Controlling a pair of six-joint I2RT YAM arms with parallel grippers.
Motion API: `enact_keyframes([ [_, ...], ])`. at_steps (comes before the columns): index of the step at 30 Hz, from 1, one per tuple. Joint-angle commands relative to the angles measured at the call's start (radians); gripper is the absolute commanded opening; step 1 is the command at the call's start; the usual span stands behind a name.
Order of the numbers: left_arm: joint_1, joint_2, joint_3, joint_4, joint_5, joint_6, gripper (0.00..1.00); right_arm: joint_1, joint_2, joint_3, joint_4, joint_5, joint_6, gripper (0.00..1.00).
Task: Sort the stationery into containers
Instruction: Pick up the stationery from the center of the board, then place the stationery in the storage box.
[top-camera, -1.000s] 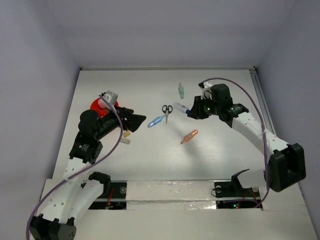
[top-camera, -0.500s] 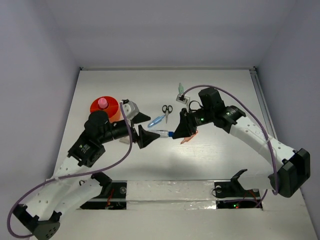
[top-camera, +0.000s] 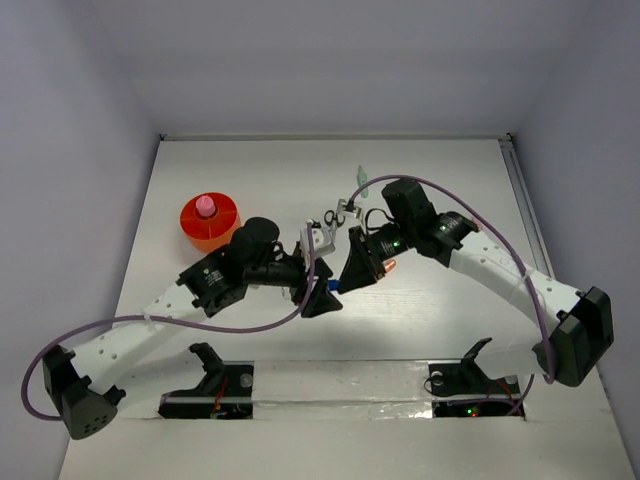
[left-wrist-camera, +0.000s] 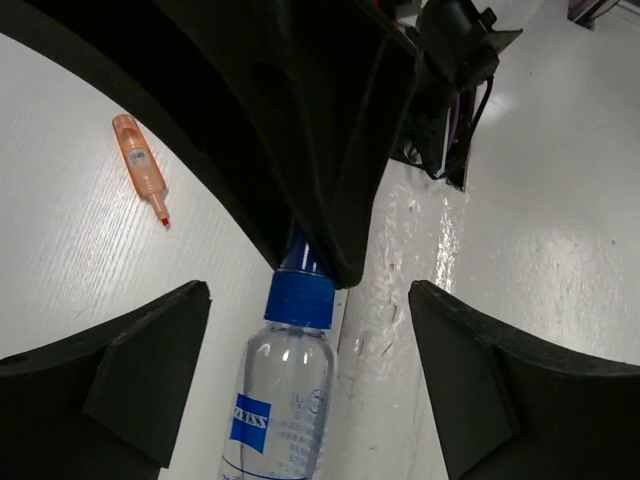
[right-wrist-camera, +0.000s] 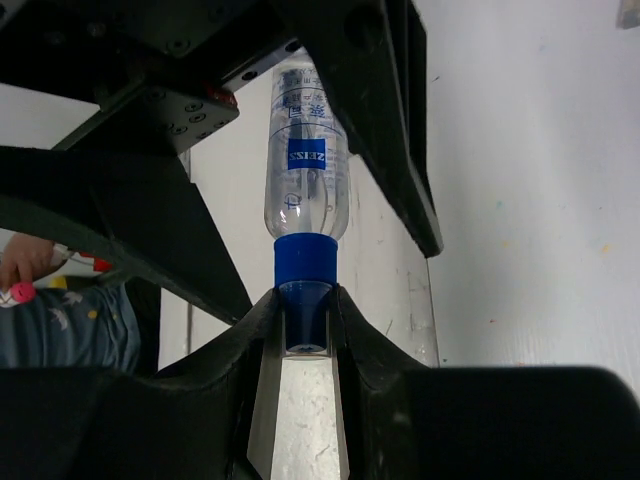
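Blue-white bottle (left-wrist-camera: 290, 400) appears to be held up off the table (top-camera: 440, 190), between the two grippers. Its narrow blue tip is pinched in the closed jaws of the right gripper (right-wrist-camera: 305, 312). Its clear body lies in the gap of the left gripper (left-wrist-camera: 310, 295), whose jaws are spread wide, one finger well off to either side and nothing gripped. A handover is judged to be in hand.

A drop could be caused if the right jaws were loosened before the left ones were closed on the body. Since only the small tip is pinched, the bottle could also be levered out of line by a lopsided closing. The grippers are crowded nose to nose, so a knock between fingers is possible.

The bottle is seen as a small, round, transparent vial with a blue collar and a blue-and-white printed label; it is judged smooth and slippery. The orange-red cup (top-camera: 200, 240), with a pink tube (top-camera: 205, 206) in it, is set well apart from both pairs of jaws.
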Motion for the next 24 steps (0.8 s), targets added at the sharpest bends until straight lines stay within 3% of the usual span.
enact_keyframes([
  [1,-0.026,-0.014,0.055,-0.019,0.002,0.031,0.77,0.008,-0.008,0.044,0.020,-0.038,-0.013,0.00],
  [5,-0.048,-0.010,0.072,-0.055,-0.049,0.036,0.70,0.008,-0.005,0.055,-0.016,-0.006,-0.039,0.00],
  [14,-0.125,0.013,0.124,-0.140,-0.283,0.038,0.70,0.008,-0.015,0.058,-0.080,0.081,-0.079,0.00],
  [17,-0.146,0.027,0.146,-0.181,-0.365,0.039,0.63,0.008,-0.017,0.058,-0.085,0.089,-0.084,0.00],
  [24,-0.155,0.032,0.132,-0.184,-0.373,0.033,0.58,0.008,-0.025,0.069,-0.097,0.109,-0.093,0.00],
])
